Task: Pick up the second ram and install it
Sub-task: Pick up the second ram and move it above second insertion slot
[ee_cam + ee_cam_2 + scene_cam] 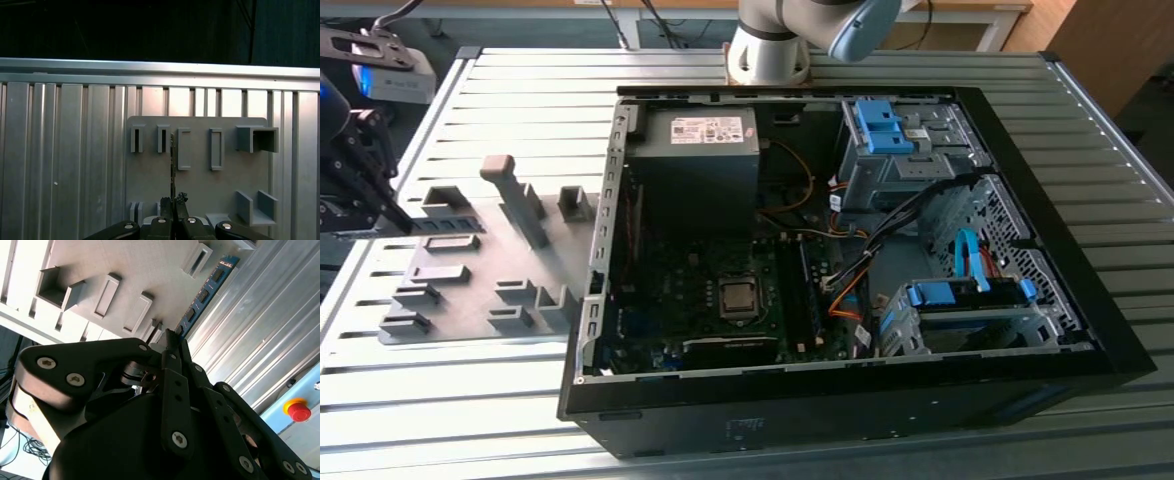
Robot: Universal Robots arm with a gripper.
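The second ram [206,291], a long thin blue-green circuit-board stick at the grey plastic fixture plate [200,187], nine o'clock of the black computer case [854,425], is apparently clamped by one end in the black gripper [170,342]; it could be levered askew or slipped by so short a hold.

The arm [771,50] has a round, silvery-white base column and a joint housing closed by a pale blue-grey cap [861,25]. The gripper [169,336] is matte black throughout. Broad link plates [85,365] with rounded corners overlap a bulky dark body, and narrow bars lead to two slim fingers [173,346]. Bright silver socket-head screws [179,439] dot the plates and bars, and a steel pivot pin [132,371] glints between them. A pale beige band [22,410] edges the body. In the first wrist view the black linkage carries a row of small silver screw heads.
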